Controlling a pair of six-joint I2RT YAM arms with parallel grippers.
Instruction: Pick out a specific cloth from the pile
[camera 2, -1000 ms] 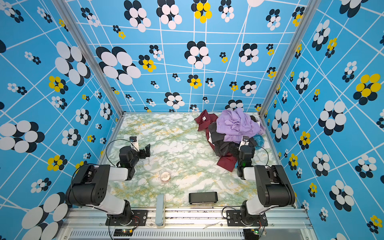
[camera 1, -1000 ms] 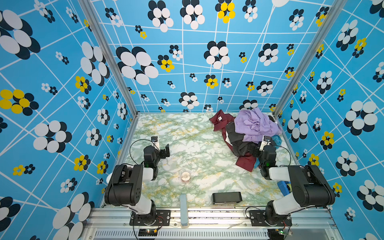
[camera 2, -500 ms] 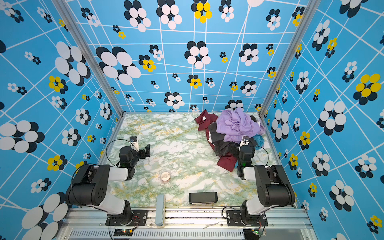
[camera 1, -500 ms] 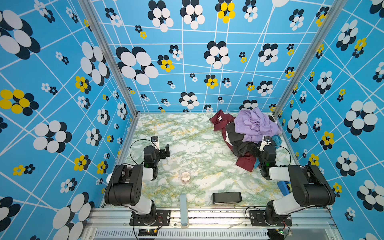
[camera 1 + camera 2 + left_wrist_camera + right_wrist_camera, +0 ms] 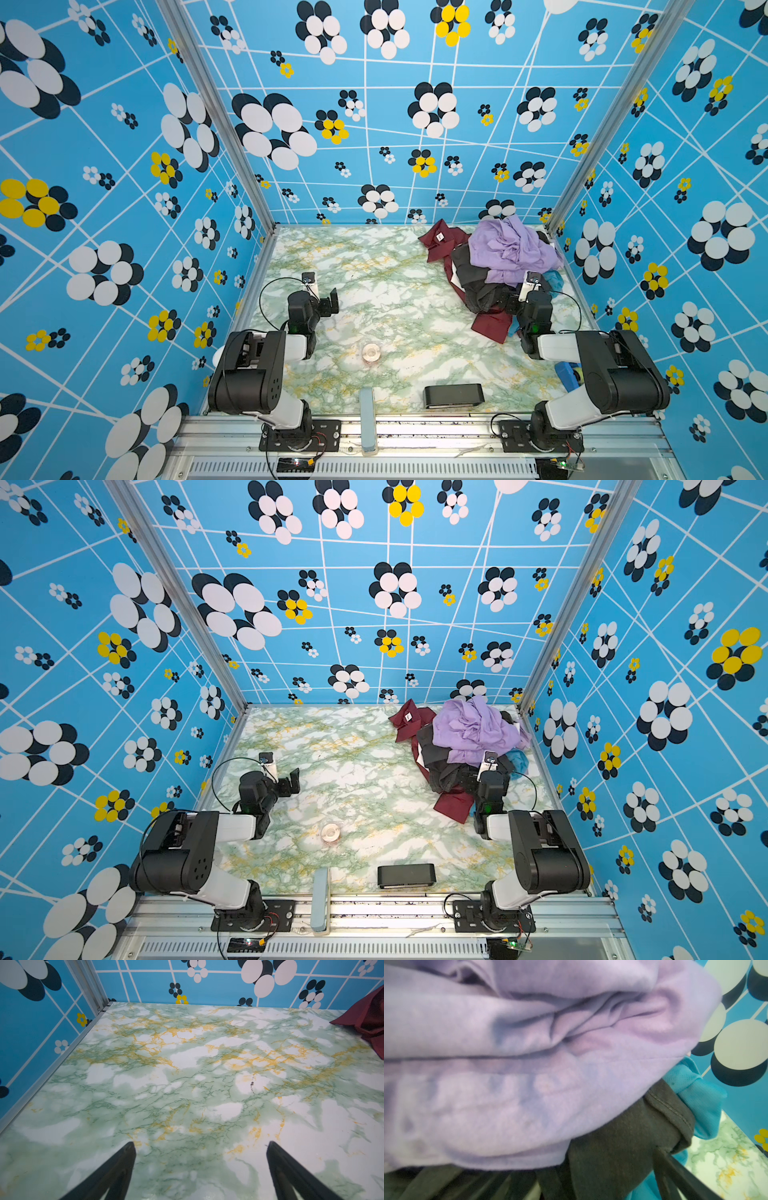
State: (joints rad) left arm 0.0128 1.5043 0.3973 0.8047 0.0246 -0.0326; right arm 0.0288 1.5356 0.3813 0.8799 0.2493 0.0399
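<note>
left gripper (image 5: pixel 200 1145): fingers spread wide, holding nothing, over bare table (image 5: pixel 187 1076)
cloth (image 5: pixel 471 270): black, in back-right pile (image 5: pixel 498 266), mostly buried under lavender garment (image 5: pixel 511 249)
right gripper (image 5: pixel 508 298): fingers wide, unclamped, sunk into cloth's near edge; one finger hard to make out against dark fabric

pile (image 5: pixel 492 272) in far right corner of table (image 5: pixel 374 291), cloth (image 5: pixel 473 286) under top garment (image 5: pixel 511 249), right end effector (image 5: pixel 508 300) at pile's front

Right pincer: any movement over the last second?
No. In both top views the right pincer stays at the near edge of the pile, open, at the same offset from the black box on the table.
</note>
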